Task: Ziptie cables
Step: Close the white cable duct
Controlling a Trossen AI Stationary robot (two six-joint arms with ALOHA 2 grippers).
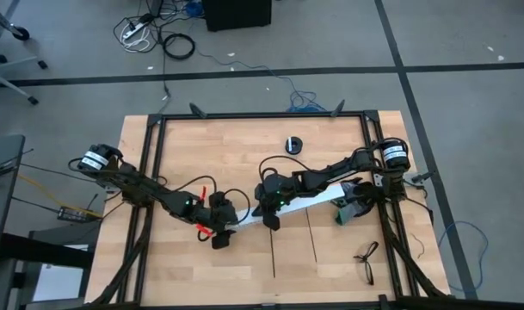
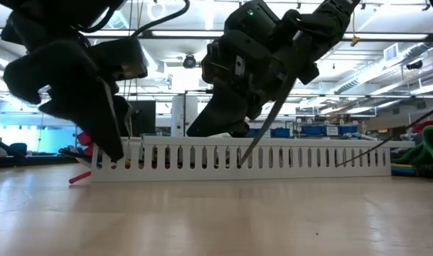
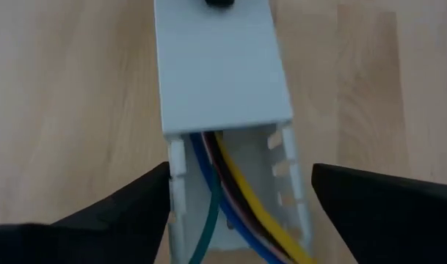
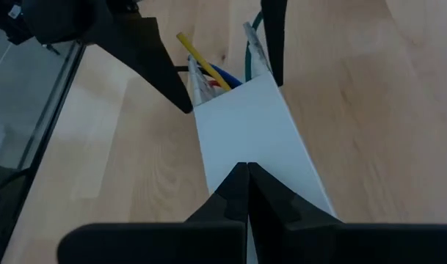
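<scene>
The wooden table point(image 1: 244, 138) carries a long white slotted channel point(image 2: 273, 158), lying between the two arms. The cables point(image 3: 223, 191) lie inside its uncovered end, which the left gripper point(image 3: 238, 202) straddles with fingers spread wide. The right gripper point(image 4: 246, 170), fingers pressed together, rests on the channel's lid point(image 4: 245, 121).

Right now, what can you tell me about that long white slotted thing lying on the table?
The white channel is a long plastic trough with slotted side walls and a flat lid over most of it. It lies on the wooden table. Coloured wires run out of its uncovered end, which sits between the left tool's open fingers. The shut right tool rests on its lid.
</scene>
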